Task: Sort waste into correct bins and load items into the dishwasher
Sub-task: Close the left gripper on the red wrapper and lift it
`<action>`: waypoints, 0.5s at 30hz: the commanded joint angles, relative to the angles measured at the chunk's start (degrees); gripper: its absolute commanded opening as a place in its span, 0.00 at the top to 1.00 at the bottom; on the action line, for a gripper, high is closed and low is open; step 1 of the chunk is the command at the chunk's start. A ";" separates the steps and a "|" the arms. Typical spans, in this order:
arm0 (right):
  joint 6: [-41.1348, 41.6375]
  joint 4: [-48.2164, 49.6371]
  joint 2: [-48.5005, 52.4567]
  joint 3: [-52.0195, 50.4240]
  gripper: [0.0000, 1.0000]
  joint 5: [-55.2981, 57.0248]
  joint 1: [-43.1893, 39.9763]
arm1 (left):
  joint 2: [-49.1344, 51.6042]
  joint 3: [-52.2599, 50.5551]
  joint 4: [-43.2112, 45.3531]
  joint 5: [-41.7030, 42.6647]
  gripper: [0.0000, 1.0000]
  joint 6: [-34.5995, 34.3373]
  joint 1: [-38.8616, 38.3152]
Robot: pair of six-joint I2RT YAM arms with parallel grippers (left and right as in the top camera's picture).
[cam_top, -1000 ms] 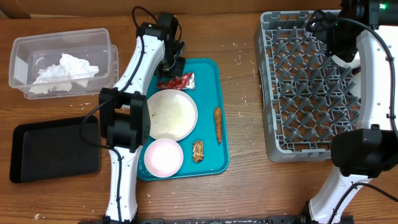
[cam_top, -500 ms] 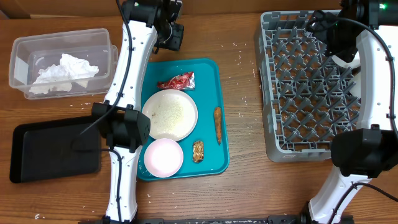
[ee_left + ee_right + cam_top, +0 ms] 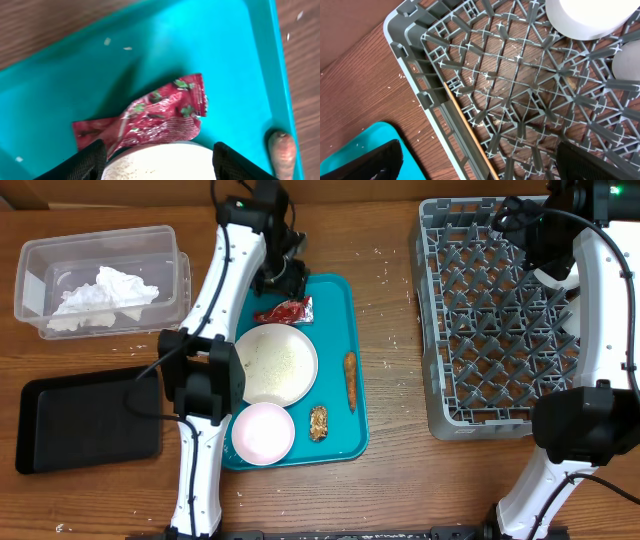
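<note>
A red wrapper [image 3: 285, 311] [image 3: 150, 116] lies crumpled on the teal tray [image 3: 335, 295], just behind the white plate [image 3: 275, 364] [image 3: 160, 162]. My left gripper [image 3: 284, 276] [image 3: 160, 165] hovers over the wrapper and the plate's far rim, open and holding nothing. A pink bowl [image 3: 263, 432], an orange food piece [image 3: 350, 378] and a brown bar piece [image 3: 318, 422] also sit on the tray. My right gripper [image 3: 512, 218] [image 3: 480, 167] hangs open and empty over the left back corner of the grey dishwasher rack [image 3: 440, 330] [image 3: 415, 55].
A clear bin [image 3: 160, 245] holding crumpled white tissue [image 3: 105, 295] stands at the back left, with a black tray [image 3: 85, 420] in front of it. In the rack lie a wooden chopstick [image 3: 470, 135] and a white cup [image 3: 585, 17].
The left gripper went from shut to open. It swung back off the tray, then returned over the wrapper. The wrapper and the right arm have not moved.
</note>
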 commanded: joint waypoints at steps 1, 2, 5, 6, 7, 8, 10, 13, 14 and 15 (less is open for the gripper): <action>0.26 0.15 -1.81 1.29 0.00 0.55 0.02 | 0.61 -0.94 0.87 1.14 0.30 5.09 -0.39; 0.26 0.15 -1.81 1.29 0.00 0.55 0.00 | 0.63 -0.94 1.16 1.16 0.30 5.29 -0.39; 0.26 0.15 -1.81 1.29 0.00 0.55 0.02 | 0.63 -0.96 1.16 1.51 0.28 8.35 -0.35; 0.26 0.15 -1.81 1.29 0.00 0.55 0.02 | 0.85 -1.05 1.01 1.51 0.26 9.66 -0.35; 0.26 0.15 -1.81 1.29 0.00 0.55 0.02 | 0.98 -1.11 0.81 1.51 0.25 10.21 -0.35; 0.26 0.15 -1.81 1.29 0.00 0.55 0.02 | 1.20 -1.31 0.76 1.53 0.25 10.45 -0.35; 0.26 0.15 -1.81 1.29 0.00 0.55 0.02 | 1.29 -3.15 1.22 1.53 0.23 11.74 -0.42; 0.26 0.15 -1.81 1.29 0.00 0.55 0.02 | 1.31 -5.29 2.03 1.51 0.23 13.09 -0.39; 0.24 0.15 -1.81 1.29 0.00 0.55 0.02 | 1.31 -5.99 2.69 1.46 0.23 13.46 -0.39; 0.26 0.15 -1.81 1.29 0.00 0.55 0.02 | 1.29 -6.49 3.28 1.40 0.23 13.64 -0.39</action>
